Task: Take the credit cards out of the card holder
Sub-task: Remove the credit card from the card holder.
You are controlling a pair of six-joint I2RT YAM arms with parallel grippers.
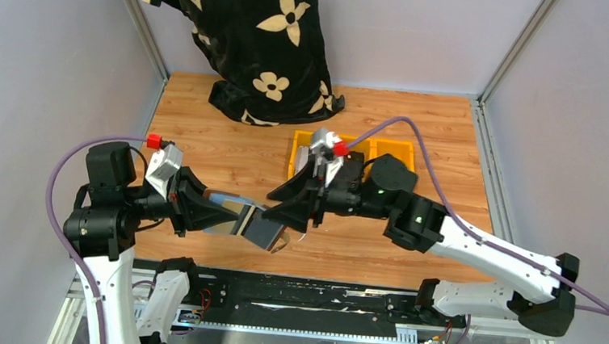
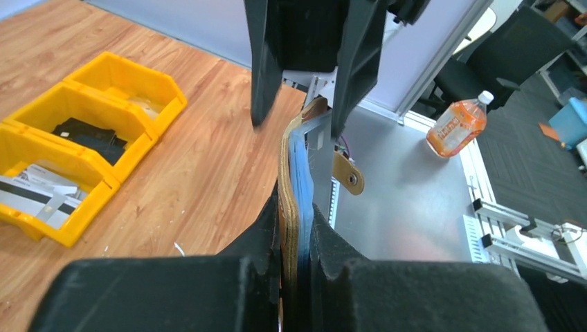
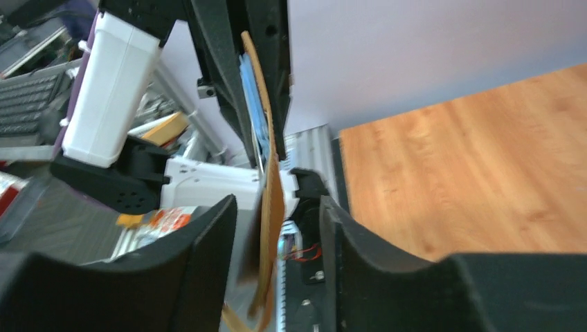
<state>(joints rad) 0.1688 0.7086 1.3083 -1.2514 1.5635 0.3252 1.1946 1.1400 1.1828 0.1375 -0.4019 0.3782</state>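
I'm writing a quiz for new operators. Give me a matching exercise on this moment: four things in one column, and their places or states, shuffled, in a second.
1. brown leather card holder
2. row of yellow plastic bins
3. black cloth with cream flowers
4. right gripper

A. open, one finger on each side of the holder
B. at the wooden table's far edge
C. clamped in the left gripper
D. on the table, just beyond the right gripper

Pairs: 1-C, 2-D, 3-B, 4-A.
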